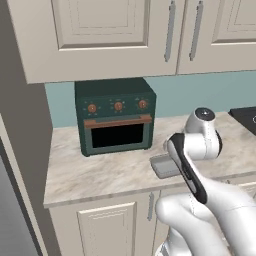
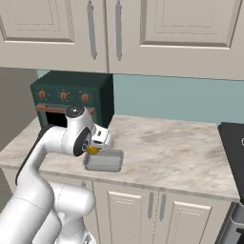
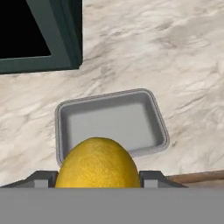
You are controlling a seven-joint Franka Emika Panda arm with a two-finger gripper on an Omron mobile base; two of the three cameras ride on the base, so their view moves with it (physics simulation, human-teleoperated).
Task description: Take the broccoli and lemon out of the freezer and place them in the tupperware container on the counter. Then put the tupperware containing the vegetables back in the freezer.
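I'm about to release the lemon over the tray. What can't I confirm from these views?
- Hand view: the lemon covers part of the near rim of the tupperware container, between the gripper fingertips.
- Left base view: the arm hides most of the tupperware container.
- Right base view: the lemon is a sliver behind the wrist; its height above the tray is unclear.

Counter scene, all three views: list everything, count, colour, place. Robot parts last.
lemon: one, yellow, held in the pincer above the tray's near edge
tray: one, grey, nothing in it, on the counter in front of the toaster oven
toaster oven: one, dark green with orange knobs, at the back of the counter
counter: one, beige marbled, over cream cabinets
upper cabinets: cream, grey bar handles, above the counter
cooktop: one, black, at the counter's right end
arm: one, white
pincer: one, shut on the lemon
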